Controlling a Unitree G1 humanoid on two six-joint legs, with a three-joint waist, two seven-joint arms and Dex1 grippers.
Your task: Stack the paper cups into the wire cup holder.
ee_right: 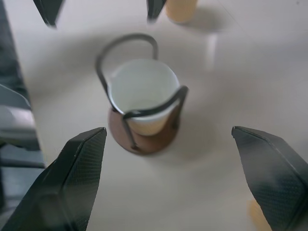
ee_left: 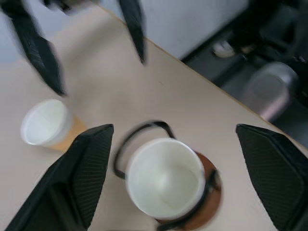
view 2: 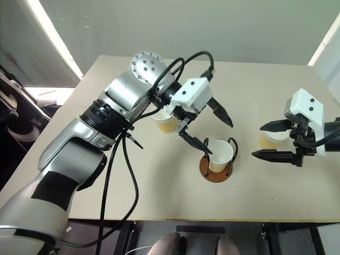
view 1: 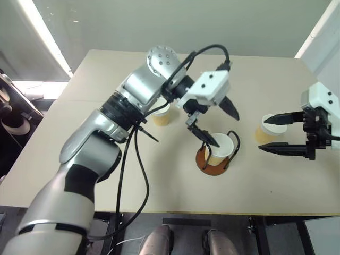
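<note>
One paper cup (view 1: 221,148) stands upright inside the wire cup holder (view 1: 204,161), between its two black wire loops. My left gripper (view 1: 218,123) hovers just above it, open, with nothing between its fingers. A second paper cup (view 1: 162,115) stands on the table behind the left wrist, partly hidden by it. The third paper cup (view 1: 265,130) stands at the right. My right gripper (view 1: 264,135) is open well above the height of that cup, one finger crossing over its rim; it does not touch the cup. The left wrist view looks down into the cup in the holder (ee_left: 166,175).
The beige table (view 1: 106,175) reaches its front edge just below the holder. There is bare tabletop between the holder and the right cup, and behind them. Black cables (view 1: 130,180) hang from the left arm.
</note>
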